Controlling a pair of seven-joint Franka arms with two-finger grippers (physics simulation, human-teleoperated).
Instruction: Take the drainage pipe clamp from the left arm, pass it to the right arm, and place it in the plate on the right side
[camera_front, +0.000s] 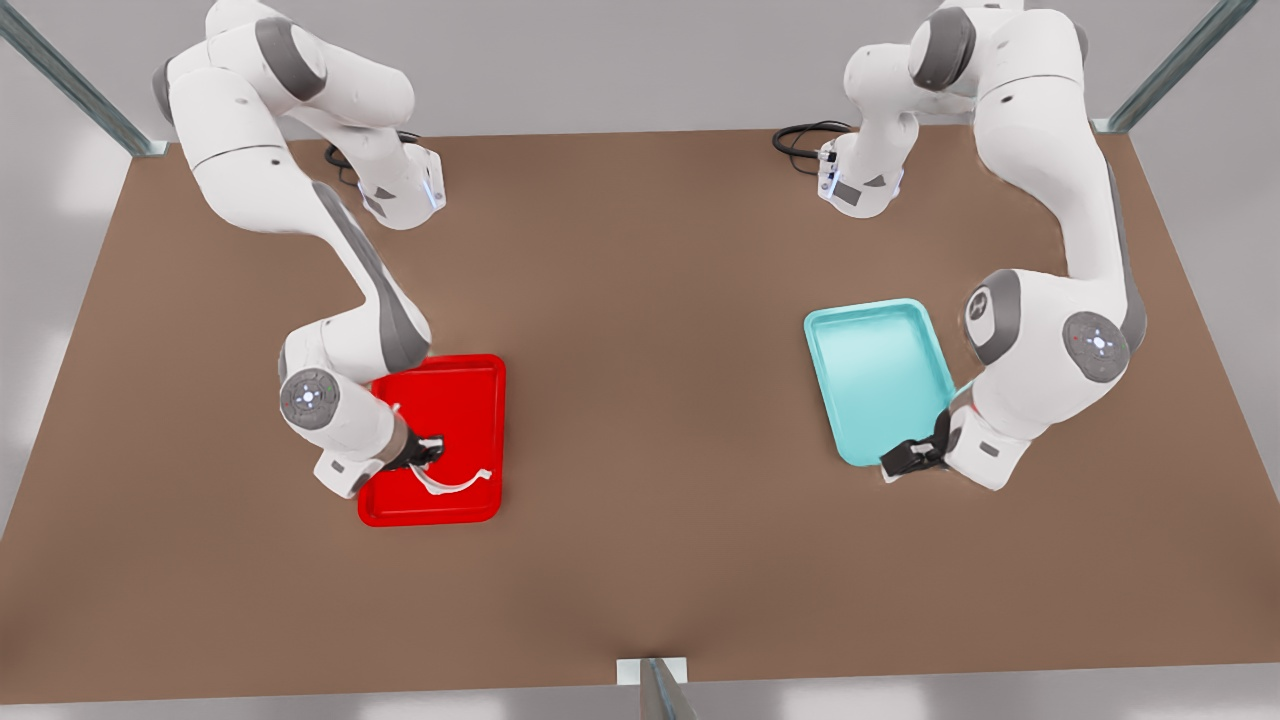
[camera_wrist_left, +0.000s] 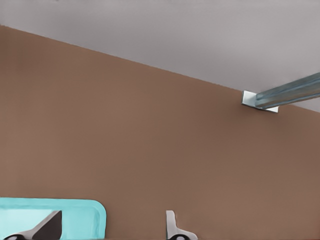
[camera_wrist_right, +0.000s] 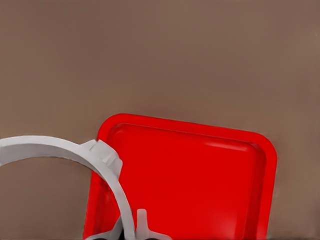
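**Clamp held over the red plate**

The thin white C-shaped drainage pipe clamp (camera_front: 452, 486) curves out from the right gripper (camera_front: 428, 452), whose fingers pinch it above the plate (camera_front: 478, 385). Farther off, the left gripper (camera_front: 908, 458) waits, fingers spread, at the teal tray (camera_front: 875, 365).

The plate (camera_front: 470, 380) lies on the surface (camera_front: 650, 420) toward the front view's left, and the second tray (camera_front: 875, 375) lies on the same surface toward the front view's right, well apart from it. The right hand (camera_front: 428, 452) is over the near part of the plate, closed on the drainage pipe clamp (camera_front: 455, 485), which arcs from the hand across the plate's near end just above its floor. The left hand (camera_front: 912, 456) is at the near corner of the second tray, with the surface's near edge and its bracket (camera_front: 652, 670) in front of both trays.
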